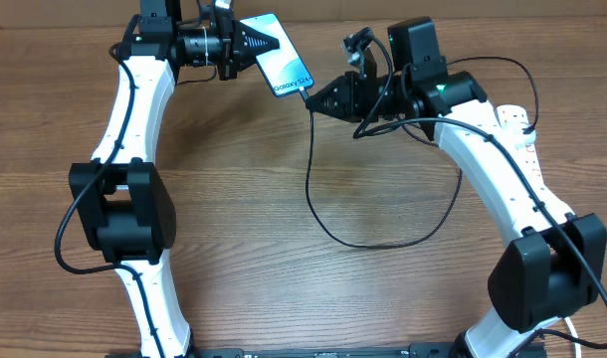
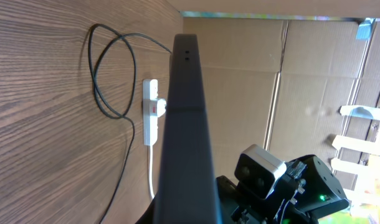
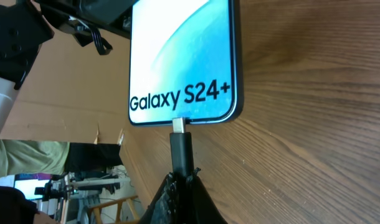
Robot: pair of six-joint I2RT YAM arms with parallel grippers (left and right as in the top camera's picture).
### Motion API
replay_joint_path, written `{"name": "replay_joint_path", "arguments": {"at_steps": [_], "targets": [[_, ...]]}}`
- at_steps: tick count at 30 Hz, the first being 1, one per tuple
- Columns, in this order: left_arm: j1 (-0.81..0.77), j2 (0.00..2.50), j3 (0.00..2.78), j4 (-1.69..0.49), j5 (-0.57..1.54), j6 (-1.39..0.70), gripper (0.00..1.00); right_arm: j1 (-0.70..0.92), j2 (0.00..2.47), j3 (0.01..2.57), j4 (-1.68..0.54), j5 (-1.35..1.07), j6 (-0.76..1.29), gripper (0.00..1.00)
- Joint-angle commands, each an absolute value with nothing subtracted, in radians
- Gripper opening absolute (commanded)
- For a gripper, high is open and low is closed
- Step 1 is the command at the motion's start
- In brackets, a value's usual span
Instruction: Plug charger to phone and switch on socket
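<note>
The phone with its bright "Galaxy S24+" screen is held above the table at the back centre by my left gripper, which is shut on its far end. In the left wrist view I see the phone edge-on. My right gripper is shut on the charger's connector, whose metal tip touches the phone's bottom edge. The black charger cable loops down over the table toward the white socket at the far right, which also shows in the left wrist view.
The wooden table carries only the cable loop and the socket. Cardboard walls stand behind the table. The right arm passes over the socket and hides part of it.
</note>
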State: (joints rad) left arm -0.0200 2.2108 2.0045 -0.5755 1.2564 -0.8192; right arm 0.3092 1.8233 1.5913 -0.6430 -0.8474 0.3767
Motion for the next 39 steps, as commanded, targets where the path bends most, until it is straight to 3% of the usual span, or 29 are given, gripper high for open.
{"name": "replay_joint_path", "arguments": {"at_steps": [1, 39], "targets": [[-0.027, 2.199, 2.017, -0.572, 1.302, -0.835, 0.04, 0.303, 1.810, 1.591, -0.636, -0.842, 0.366, 0.04], [-0.027, 2.199, 2.017, -0.572, 1.275, -0.834, 0.04, 0.310, 1.810, 1.591, -0.663, -0.854, 0.366, 0.04]]}}
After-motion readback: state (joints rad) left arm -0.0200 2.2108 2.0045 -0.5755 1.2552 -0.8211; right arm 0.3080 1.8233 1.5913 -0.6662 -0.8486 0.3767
